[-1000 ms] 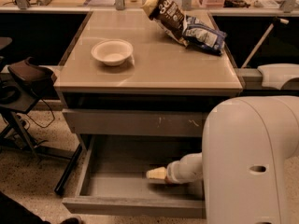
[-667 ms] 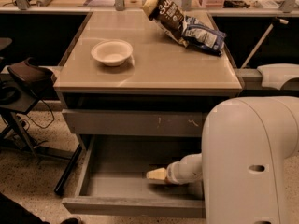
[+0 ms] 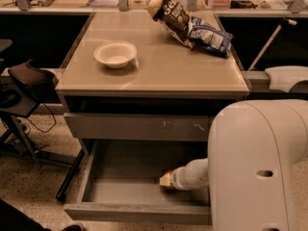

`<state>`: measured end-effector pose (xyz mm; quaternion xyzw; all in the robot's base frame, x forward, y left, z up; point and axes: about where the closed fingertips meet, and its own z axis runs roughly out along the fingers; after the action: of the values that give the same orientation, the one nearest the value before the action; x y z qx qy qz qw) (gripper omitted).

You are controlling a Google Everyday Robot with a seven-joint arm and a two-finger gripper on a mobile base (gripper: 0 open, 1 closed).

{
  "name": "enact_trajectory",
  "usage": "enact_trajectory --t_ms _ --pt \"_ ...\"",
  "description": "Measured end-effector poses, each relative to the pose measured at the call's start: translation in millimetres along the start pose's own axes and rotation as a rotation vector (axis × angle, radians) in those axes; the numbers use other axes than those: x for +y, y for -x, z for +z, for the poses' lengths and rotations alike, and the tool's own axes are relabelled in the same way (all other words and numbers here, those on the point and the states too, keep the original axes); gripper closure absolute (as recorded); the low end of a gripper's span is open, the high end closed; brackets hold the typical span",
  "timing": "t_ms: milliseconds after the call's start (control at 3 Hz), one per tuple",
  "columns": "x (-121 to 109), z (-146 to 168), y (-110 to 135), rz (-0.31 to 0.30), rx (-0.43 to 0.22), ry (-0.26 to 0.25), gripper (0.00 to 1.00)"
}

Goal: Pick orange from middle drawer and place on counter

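Pincer [image 3: 166,179] in open middle drawer [image 3: 120,192], orange [image 3: 168,186] glimpsed at its tip — grip unclear

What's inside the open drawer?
The gripper is inside the drawer, low over its grey floor. The big white arm covers the drawer's right side, so I cannot see whether the orange is there.

warm, dim light falls from above and lays a pale sheen on my tabletop [image 3: 192,76] just in front of the white bowl [image 3: 114,54]. the open drawer [image 3: 125,191] sits in shadow; my tool [image 3: 166,181] is down in that gloom, faintly lit. my arm shell [image 3: 255,167] glows brightest.
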<state>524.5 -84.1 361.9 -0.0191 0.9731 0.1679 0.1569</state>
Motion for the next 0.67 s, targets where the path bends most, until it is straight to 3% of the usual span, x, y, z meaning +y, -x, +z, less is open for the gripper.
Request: enact_trajectory --t_ms 333,667 --pt "0 0 0 0.000 0.000 0.000 0.65" --pt "-2 -30 15 -0.013 -0.043 0.022 0.89"
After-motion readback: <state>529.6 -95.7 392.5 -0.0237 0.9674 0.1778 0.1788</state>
